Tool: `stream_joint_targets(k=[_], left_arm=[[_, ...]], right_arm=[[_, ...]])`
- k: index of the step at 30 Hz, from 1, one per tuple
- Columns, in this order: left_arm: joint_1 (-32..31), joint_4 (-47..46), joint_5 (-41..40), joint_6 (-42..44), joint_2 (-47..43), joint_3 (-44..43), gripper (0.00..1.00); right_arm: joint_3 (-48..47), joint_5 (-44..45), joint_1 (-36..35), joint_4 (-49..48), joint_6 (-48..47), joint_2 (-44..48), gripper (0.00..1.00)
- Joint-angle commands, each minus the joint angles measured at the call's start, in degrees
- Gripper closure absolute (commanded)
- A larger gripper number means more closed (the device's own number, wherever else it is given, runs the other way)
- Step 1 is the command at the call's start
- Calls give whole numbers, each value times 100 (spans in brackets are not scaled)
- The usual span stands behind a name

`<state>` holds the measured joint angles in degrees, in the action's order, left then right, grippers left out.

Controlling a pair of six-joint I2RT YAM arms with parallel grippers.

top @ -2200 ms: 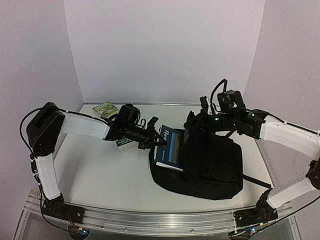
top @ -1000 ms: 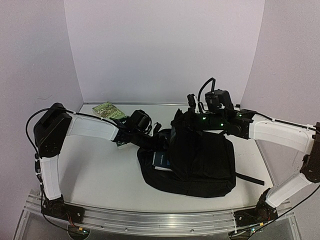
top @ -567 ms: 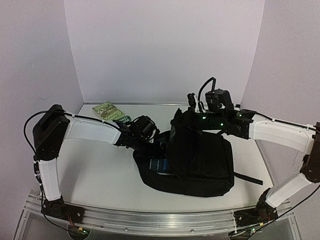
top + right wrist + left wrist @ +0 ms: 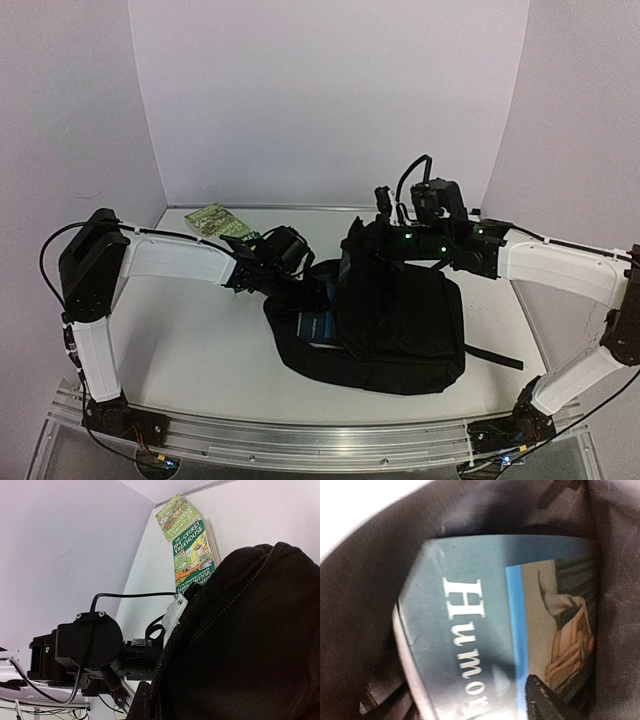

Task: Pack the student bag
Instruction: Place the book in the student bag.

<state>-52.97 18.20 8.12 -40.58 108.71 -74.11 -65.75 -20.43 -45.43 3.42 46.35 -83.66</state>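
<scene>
Your right hand [image 4: 366, 240] is clenched on the top edge of the student bag [image 4: 400, 320], centre frame. Your left hand [image 4: 310, 293] reaches into its mouth over the blue book [image 4: 470, 605]. You cannot tell whether it grips the book.

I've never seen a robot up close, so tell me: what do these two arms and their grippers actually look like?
Both the left arm and right arm have smooth white shells between chunky black joints. Thin black cables loop near the wrists, small green lights glow on the right one, and the fingers are black. Both bases sit on a silver rail.
</scene>
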Motion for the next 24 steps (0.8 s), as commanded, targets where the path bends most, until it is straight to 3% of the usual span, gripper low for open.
stream_joint_targets(k=[1, 6, 17, 24], left_arm=[[-149, -271, 345, 32, 56, -313, 33], [-284, -425, 560, 4, 384, -679, 42], [-416, -830, 597, -111, 425, -694, 46], [-263, -524, 114, -60, -249, -199, 31]], right_arm=[[-11, 47, -43, -482, -29, 208, 100], [18, 65, -41, -483, -38, 201, 100], [37, 106, -41, -491, -38, 211, 100], [290, 363, -45, -385, 14, 585, 100]])
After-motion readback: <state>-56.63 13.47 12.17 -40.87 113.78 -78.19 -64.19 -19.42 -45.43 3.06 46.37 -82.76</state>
